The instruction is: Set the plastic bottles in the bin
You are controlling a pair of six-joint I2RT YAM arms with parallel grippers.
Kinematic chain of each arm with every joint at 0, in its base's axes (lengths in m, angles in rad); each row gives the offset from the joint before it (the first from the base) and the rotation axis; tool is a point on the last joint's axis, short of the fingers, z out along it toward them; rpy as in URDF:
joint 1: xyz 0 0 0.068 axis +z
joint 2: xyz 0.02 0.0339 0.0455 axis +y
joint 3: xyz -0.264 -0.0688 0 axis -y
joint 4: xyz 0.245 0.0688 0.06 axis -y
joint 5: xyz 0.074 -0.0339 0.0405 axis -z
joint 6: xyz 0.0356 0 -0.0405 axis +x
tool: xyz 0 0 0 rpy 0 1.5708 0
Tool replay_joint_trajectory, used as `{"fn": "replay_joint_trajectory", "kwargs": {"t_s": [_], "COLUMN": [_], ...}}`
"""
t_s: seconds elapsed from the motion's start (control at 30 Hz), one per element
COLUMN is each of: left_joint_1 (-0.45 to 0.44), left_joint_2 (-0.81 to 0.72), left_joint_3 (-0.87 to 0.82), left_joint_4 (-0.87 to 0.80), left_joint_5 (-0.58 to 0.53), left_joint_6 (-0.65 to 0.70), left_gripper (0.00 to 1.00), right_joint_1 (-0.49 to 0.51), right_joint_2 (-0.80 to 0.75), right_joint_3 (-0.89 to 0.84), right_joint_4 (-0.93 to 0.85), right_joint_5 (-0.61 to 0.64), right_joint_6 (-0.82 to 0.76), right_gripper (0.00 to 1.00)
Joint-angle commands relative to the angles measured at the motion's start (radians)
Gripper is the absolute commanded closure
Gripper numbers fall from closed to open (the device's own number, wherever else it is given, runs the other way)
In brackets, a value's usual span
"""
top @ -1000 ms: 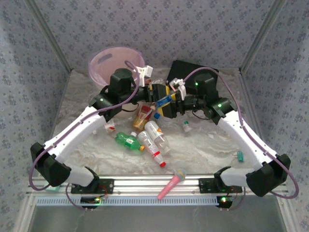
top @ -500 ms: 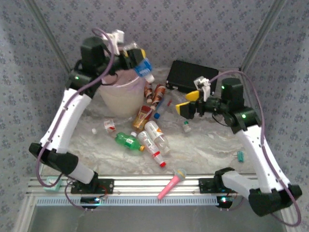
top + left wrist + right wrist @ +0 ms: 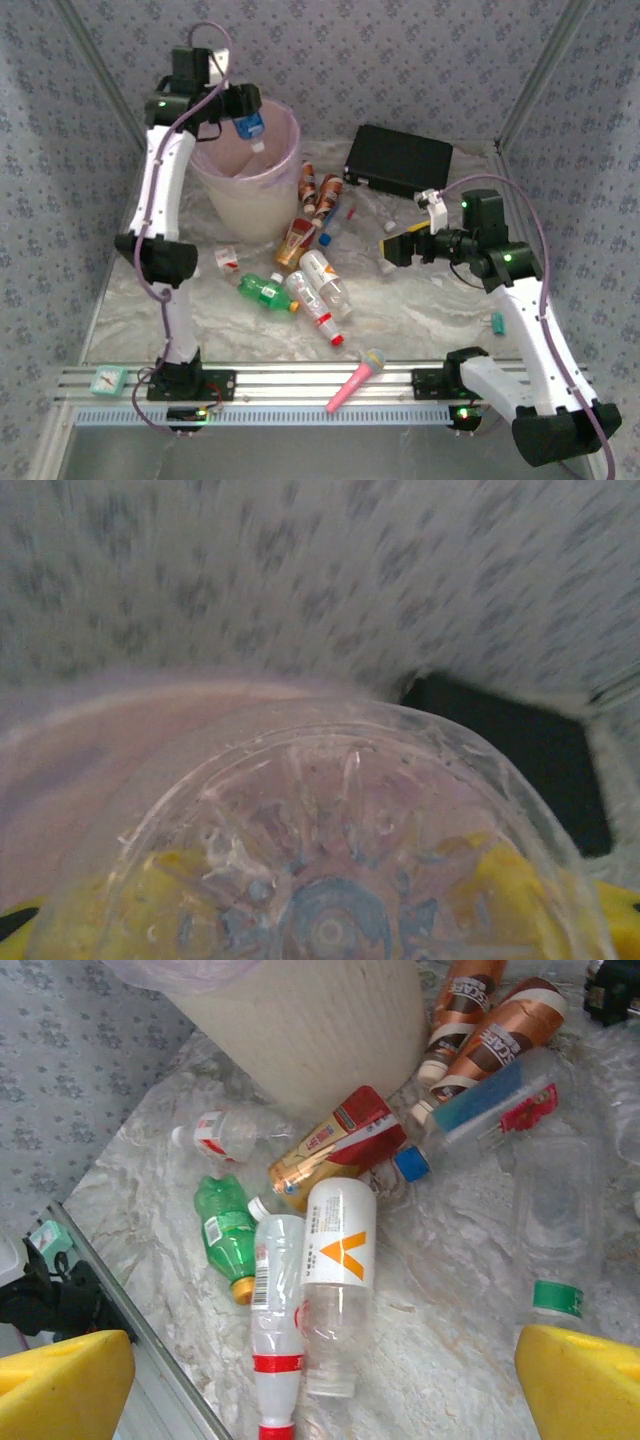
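Near the bin [image 3: 310, 1020], a green bottle [image 3: 224, 1228] lies just beside a red-capped clear bottle [image 3: 275, 1330], between wide-apart yellow fingertips [image 3: 60, 1385]

White arm links [image 3: 165, 180], black joints [image 3: 166, 262] with green lights [image 3: 160, 103], mauve cables [image 3: 207, 27], yellow fingers [image 3: 60, 1385]

The bottles [image 3: 322, 280] lie just right of and before the bin [image 3: 245, 205], one bottle [image 3: 250, 127] above it, the case [image 3: 398, 162] behind them.

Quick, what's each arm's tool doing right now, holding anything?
Left tool: closed on a blue-labelled bottle, above the bin.
Right tool: open, holding nothing.
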Motion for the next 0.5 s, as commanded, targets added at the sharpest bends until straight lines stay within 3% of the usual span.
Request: {"fn": "replay_joint_trajectory", "kwargs": {"t_s": [0.0, 0.27, 0.47], "left_joint_1": [-0.012, -0.032, -0.034], "left_joint_2": [0.028, 0.075, 0.123], "left_joint_3": [-0.003, -0.132, -0.147], "left_joint_4": [-0.099, -0.077, -0.072], "left_joint_5": [-0.066, -0.13, -0.117], "left_joint_6": [0.061, 0.099, 0.101], "left_gripper": [1.0, 0.99, 0.82], "right_joint_1": [-0.011, -0.023, -0.027], "right_joint_2": [0.007, 0.02, 0.03], "right_joint_3": [-0.018, -0.051, -0.066], "right_joint_4": [-0.044, -0.041, -0.036], "right_joint_5": [0.035, 0.109, 0.15], "right_joint_6": [-0.024, -0.02, -0.016], "right_gripper": [0.0, 0.0, 0.0]}}
